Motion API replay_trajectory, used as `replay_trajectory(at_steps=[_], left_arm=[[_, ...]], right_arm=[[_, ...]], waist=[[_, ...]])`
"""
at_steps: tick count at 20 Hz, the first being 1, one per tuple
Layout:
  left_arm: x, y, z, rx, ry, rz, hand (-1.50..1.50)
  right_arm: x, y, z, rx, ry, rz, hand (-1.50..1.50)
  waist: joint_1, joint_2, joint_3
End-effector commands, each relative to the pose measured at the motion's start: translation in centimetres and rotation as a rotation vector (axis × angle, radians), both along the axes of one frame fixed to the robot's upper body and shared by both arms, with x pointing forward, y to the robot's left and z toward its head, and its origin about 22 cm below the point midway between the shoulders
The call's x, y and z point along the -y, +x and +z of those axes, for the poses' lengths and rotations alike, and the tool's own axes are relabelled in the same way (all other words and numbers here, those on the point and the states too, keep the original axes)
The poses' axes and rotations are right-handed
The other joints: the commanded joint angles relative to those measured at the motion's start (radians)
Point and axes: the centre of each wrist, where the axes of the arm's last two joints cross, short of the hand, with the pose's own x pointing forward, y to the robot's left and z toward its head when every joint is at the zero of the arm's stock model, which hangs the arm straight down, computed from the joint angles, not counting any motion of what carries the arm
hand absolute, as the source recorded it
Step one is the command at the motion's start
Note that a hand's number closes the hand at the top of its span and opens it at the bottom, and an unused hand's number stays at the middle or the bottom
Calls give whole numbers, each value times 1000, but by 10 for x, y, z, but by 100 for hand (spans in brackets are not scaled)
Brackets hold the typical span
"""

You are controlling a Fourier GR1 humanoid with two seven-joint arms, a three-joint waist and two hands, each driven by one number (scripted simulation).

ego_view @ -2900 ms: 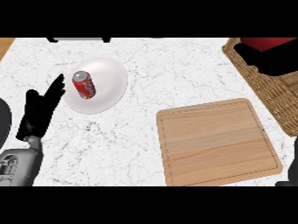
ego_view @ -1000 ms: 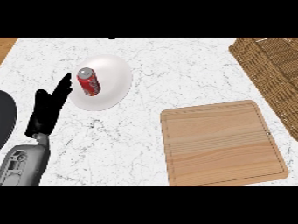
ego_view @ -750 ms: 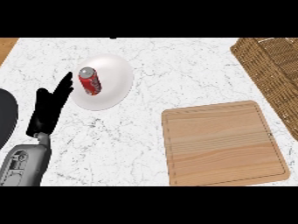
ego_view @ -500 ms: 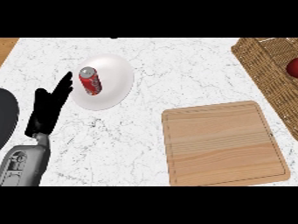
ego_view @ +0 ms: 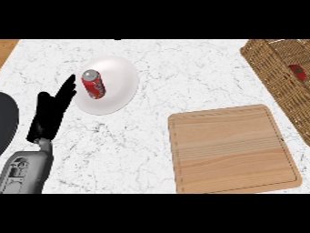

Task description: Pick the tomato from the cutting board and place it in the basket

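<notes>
One hand only in view — the left hand (ego_view: 53, 109), fingers straight and relaxed, resting at the left beside the plate (ego_view: 117, 73) with the can (ego_view: 93, 84) on it, holding nothing. Right hand gone from sight, so no telling its fingers. Farther out, the cutting board (ego_view: 231, 150) now bare. Beyond that, at the right edge, the tomato (ego_view: 297, 71) lying in the basket (ego_view: 278, 91), sunk lower than half a second ago — settling, by the look of it. Placement likely done.
</notes>
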Motion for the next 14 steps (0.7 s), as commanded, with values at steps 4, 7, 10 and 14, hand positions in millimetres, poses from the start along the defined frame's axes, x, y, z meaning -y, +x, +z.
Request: replay_trajectory(at_steps=[4,7,10,14], left_arm=[[4,-12,1,9,-2,-11,0],[0,-1,1,-2,-14,-6,0],[4,-7,-9,11,11,12,0],[-8,1,-1,2,-6,13,0]], right_arm=[[42,-32,10,125,148,-183,-150],[63,-51,9,130,236,-233,-150],[99,-91,22,84,229,-268,-150],[122,-123,12,127,255,-249,-150]], waist=[[7,-3,1],[-4,1,1],[-6,4,2],[-14,8,5]])
